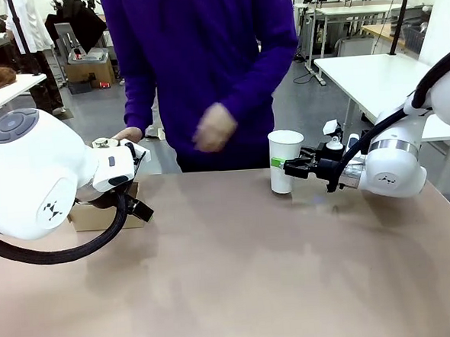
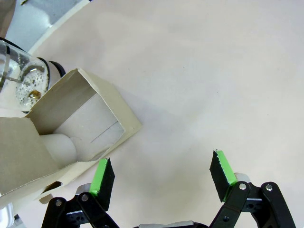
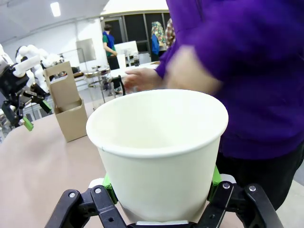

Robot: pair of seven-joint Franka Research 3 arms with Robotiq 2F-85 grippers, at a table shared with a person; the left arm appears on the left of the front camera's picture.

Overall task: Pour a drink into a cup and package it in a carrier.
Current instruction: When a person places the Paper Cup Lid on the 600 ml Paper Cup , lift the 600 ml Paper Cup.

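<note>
A white paper cup (image 1: 285, 159) stands lidless on the table at the far right, and my right gripper (image 1: 289, 167) is shut on its lower half. The right wrist view shows the cup (image 3: 161, 156) empty, clamped between my right gripper's green pads (image 3: 110, 184). A brown cardboard carrier (image 1: 86, 217) sits at the far left, mostly behind my left arm. My left gripper (image 2: 162, 175) hangs open just beside the carrier (image 2: 80, 118), holding nothing. A glass press pitcher (image 2: 21, 78) stands behind the carrier; the drink inside cannot be made out.
A person in a purple top stands at the far edge. One hand (image 1: 128, 134) rests by the pitcher's top (image 1: 101, 143); the other hand (image 1: 213, 128) is raised mid-air. The tan table (image 1: 239, 274) stretches bare in front of both arms.
</note>
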